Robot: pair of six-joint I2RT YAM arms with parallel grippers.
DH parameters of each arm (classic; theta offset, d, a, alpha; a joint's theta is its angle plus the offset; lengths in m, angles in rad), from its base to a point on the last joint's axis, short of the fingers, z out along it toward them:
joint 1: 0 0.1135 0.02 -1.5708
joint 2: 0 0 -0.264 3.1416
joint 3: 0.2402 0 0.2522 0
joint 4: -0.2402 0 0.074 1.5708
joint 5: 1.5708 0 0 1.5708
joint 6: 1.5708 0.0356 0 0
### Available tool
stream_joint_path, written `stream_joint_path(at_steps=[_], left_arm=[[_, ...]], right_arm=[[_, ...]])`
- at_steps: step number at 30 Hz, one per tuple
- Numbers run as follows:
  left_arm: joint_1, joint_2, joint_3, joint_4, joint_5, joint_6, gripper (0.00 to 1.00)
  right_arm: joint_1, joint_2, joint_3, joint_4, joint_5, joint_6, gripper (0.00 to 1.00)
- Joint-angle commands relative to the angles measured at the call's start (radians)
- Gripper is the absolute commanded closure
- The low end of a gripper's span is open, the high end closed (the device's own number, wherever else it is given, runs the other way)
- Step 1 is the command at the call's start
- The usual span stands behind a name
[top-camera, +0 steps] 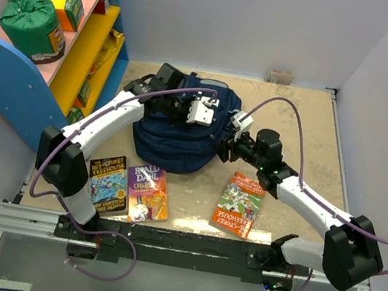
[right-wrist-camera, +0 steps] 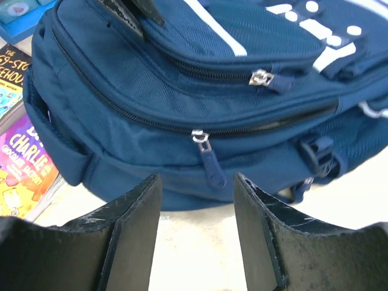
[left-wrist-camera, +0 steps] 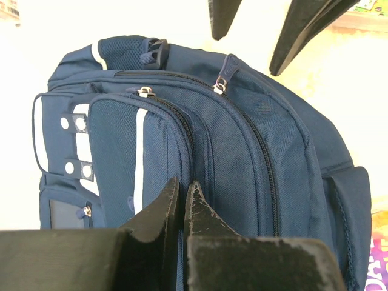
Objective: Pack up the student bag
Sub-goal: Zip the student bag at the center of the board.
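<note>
The student bag (top-camera: 177, 134) is navy blue and lies in the middle of the table with its main zip partly open. My left gripper (top-camera: 201, 111) reaches over it from the left. In the left wrist view that gripper (left-wrist-camera: 182, 189) is shut at the seam beside the front pocket, with a thin strip of blue fabric between its fingers. My right gripper (top-camera: 227, 148) sits at the bag's right side. It (right-wrist-camera: 197, 179) is open, and the main zip's blue pull tab (right-wrist-camera: 211, 160) hangs just ahead of the gap, touching neither finger.
Three books lie in front of the bag: two at the left (top-camera: 108, 184) (top-camera: 146, 193) and one at the right (top-camera: 238, 204). A blue, pink and yellow shelf (top-camera: 84, 47) at the left holds a green sack (top-camera: 30, 22) and small boxes.
</note>
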State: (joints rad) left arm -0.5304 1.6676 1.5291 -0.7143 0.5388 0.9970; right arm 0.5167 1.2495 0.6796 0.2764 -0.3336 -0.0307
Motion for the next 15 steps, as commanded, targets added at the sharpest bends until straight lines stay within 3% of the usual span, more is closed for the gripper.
stream_joint_path(at_steps=[1, 11, 15], left_arm=[[0.001, -0.057, 0.097, 0.027, 0.113, 0.048, 1.0], [0.001, -0.054, 0.138, 0.004, 0.121, 0.045, 1.0], [0.001, -0.06, 0.129, -0.011, 0.124, 0.061, 1.0]], right_arm=[[0.002, -0.018, 0.043, 0.043, -0.036, -0.048, 0.47], [0.019, 0.044, 0.061, 0.023, 0.011, -0.045, 0.54], [0.02, 0.051, 0.064, 0.035, 0.045, -0.029, 0.69]])
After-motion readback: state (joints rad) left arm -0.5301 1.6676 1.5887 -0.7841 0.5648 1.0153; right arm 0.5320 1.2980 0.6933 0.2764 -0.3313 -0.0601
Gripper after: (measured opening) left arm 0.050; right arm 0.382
